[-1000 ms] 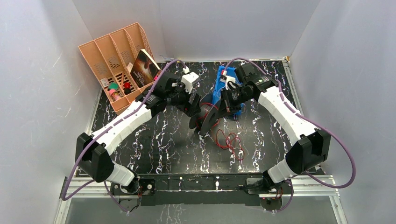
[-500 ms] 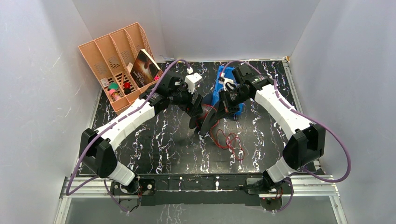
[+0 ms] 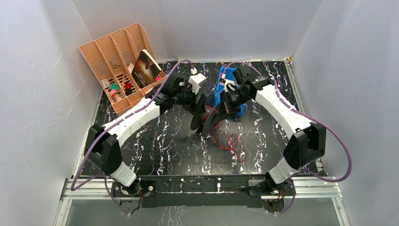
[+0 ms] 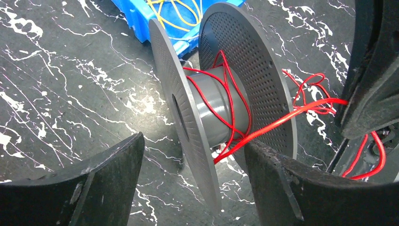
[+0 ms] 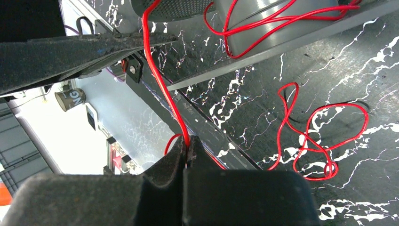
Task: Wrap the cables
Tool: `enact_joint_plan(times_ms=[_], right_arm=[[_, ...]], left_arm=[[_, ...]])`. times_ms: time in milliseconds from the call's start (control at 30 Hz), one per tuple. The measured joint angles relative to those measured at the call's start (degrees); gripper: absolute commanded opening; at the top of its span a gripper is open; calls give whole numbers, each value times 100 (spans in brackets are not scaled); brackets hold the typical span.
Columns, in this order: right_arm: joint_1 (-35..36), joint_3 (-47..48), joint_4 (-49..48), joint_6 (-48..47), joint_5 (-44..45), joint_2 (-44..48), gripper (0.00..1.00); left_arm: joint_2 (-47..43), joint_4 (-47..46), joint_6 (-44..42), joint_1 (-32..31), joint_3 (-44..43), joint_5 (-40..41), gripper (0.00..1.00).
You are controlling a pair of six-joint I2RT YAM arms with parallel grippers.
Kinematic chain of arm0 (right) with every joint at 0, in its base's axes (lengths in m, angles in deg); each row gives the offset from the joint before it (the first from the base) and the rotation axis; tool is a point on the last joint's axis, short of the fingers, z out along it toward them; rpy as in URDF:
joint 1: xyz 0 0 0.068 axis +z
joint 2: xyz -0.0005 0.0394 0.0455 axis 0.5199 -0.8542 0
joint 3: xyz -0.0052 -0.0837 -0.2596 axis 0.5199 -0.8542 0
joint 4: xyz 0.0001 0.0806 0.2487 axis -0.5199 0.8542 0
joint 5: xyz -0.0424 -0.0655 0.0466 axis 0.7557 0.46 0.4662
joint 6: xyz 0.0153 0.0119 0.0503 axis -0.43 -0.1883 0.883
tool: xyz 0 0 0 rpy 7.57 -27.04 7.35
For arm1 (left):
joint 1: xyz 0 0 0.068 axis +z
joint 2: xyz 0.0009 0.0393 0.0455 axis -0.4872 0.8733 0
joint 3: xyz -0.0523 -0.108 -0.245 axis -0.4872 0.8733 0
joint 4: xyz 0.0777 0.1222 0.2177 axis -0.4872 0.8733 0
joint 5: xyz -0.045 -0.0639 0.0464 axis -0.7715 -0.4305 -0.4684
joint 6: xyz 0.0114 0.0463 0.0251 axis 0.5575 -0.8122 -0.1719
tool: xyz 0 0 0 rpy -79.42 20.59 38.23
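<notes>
A dark grey spool (image 3: pixel 209 120) stands on its rims mid-table, with a few turns of the red cable (image 4: pixel 221 94) around its core (image 4: pixel 207 101). My left gripper (image 3: pixel 200 112) is open and reaches over the spool from the left. The near flange sits between its fingers (image 4: pixel 94 188); the left finger is clear of it. My right gripper (image 5: pixel 187 143) is shut on the red cable, which runs taut from its fingertips up to the spool (image 5: pixel 263 33). The rest of the cable lies in a loose tangle (image 3: pixel 233 141) on the table to the right of the spool (image 5: pixel 324 136).
A blue bin (image 3: pixel 226 87) holding yellow wires (image 4: pixel 176 9) stands right behind the spool. A peach desk organizer (image 3: pixel 117 61) with a book (image 3: pixel 146 66) sits at the back left. Grey walls close in three sides.
The left arm has shifted a little to the right towards the spool, and its jaws have narrowed slightly. The right gripper stays shut on the cable. The spool has not moved.
</notes>
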Motion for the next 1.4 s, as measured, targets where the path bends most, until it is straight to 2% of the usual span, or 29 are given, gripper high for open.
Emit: enact_joint_plan(times_ms=[200, 467, 700, 833, 1267, 1400], right_arm=[[0, 0, 0, -2, -35, -9, 0], [0, 0, -4, 0, -114, -85, 0], [0, 0, -9, -2, -125, -85, 0], [0, 0, -22, 0, -125, -85, 0], [0, -4, -223, 111, -122, -85, 0], [0, -4, -306, 136, -118, -85, 2]], left_arm=[[22, -190, 0, -11, 17, 101, 66], [22, -269, -87, -157, 146, 415, 64], [22, -264, -170, -350, 188, 756, 56], [22, -264, -214, -420, 188, 925, 47], [9, -271, -321, -527, 232, 1231, 8], [2, -273, -352, -531, 243, 1241, 0]])
